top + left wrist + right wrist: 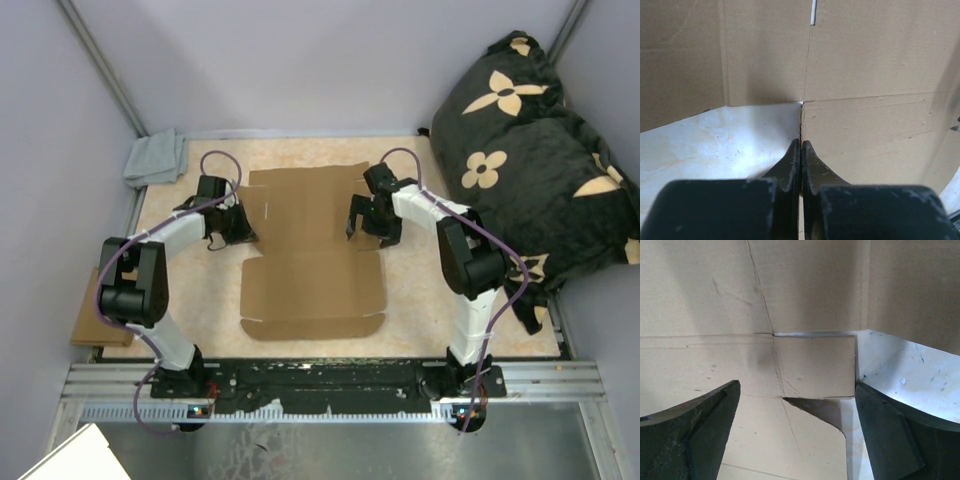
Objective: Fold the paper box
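The paper box (pixel 312 255) lies mostly flat and unfolded in the middle of the table, brown and unprinted. My left gripper (pixel 238 228) is at its left edge. In the left wrist view the left gripper (pixel 801 142) is shut, with the thin edge of a side flap of the box (pixel 865 75) pinched between its fingers. My right gripper (pixel 357 218) is over the box's right side. In the right wrist view the right gripper (pixel 797 385) is wide open and empty above the box (pixel 705 300), near a slit and a rounded flap corner.
A grey folded cloth (pixel 155 158) lies at the far left corner. A black pillow with tan flowers (pixel 530 150) fills the right side. A small brown cardboard scrap (pixel 100 322) lies off the table's left edge. A white sheet (pixel 70 455) is at bottom left.
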### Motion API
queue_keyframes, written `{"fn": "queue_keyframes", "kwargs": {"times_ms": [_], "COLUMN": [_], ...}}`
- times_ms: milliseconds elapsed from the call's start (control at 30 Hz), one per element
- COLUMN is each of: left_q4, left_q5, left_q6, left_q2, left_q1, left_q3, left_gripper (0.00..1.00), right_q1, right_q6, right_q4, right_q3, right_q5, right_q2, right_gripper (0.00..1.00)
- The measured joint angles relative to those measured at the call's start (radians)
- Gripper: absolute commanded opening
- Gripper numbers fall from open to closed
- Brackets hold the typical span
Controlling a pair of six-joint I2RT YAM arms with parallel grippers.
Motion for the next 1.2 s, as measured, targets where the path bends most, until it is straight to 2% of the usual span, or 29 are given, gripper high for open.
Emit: {"fn": "queue_keyframes", "kwargs": {"times_ms": [667, 900, 1200], "left_q4": [0.0, 0.0, -0.008], "left_q5": [-0.019, -0.021, -0.027], "left_q6": [0.016, 0.019, 0.023], "left_q2": [-0.01, -0.011, -0.011], "left_q1": [0.0, -0.018, -0.03], "left_q3": [-0.002, -0.008, -0.007], "left_gripper": [0.0, 0.0, 0.0], "right_q1": [-0.016, 0.044, 0.082], "right_q6": [0.01, 0.022, 0.002], "right_q4": [0.048, 0.081, 0.009], "right_q3": [0.031, 0.078, 0.139], "right_q5": [-0.093, -0.129, -0.051], "right_q2": [-0.022, -0.026, 0.018], "right_gripper": [0.9, 0.88, 0.82]}}
